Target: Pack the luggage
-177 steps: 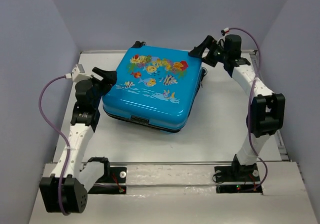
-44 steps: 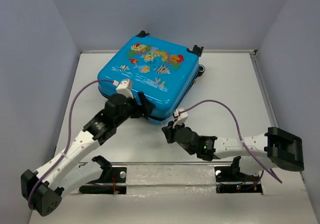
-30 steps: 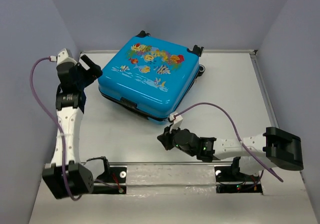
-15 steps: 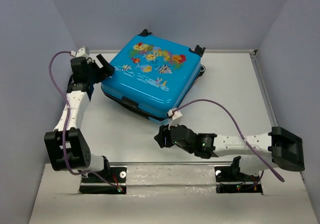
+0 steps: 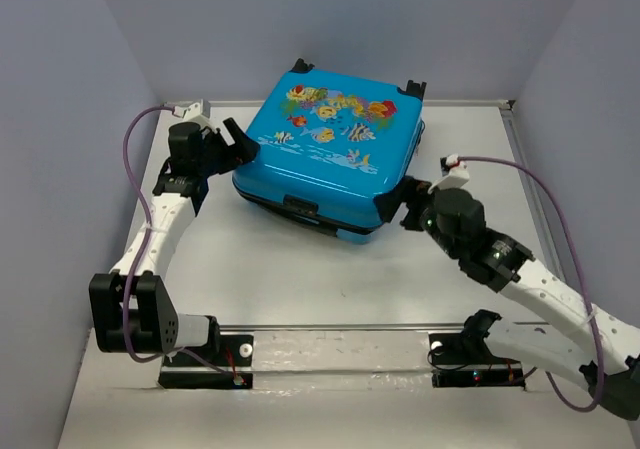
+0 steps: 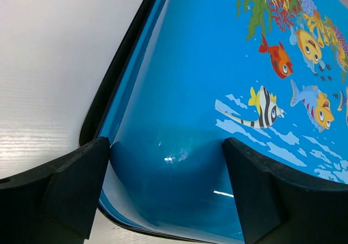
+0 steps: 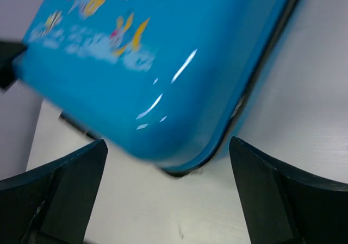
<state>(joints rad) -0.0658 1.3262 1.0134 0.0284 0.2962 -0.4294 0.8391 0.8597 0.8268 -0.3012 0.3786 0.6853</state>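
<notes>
The luggage (image 5: 330,149) is a bright-blue hard-shell suitcase with a fish and coral print. It lies flat and closed at the back middle of the table, wheels toward the back wall. My left gripper (image 5: 240,147) is open at its left corner; in the left wrist view the blue shell (image 6: 217,92) fills the gap between the fingers (image 6: 70,192) of that gripper (image 6: 166,192). My right gripper (image 5: 397,201) is open at the near right corner. In the right wrist view that blurred corner (image 7: 163,92) sits just ahead of the gripper (image 7: 168,198).
The white table (image 5: 300,279) ends in grey walls on the left, right and back. A metal rail (image 5: 340,327) runs across the near edge by the arm bases. Purple cables loop off both arms.
The suitcase has slid to the right and turned a little. My right arm has swung from the front of the case round to its near right corner. My left gripper has followed the left corner.
</notes>
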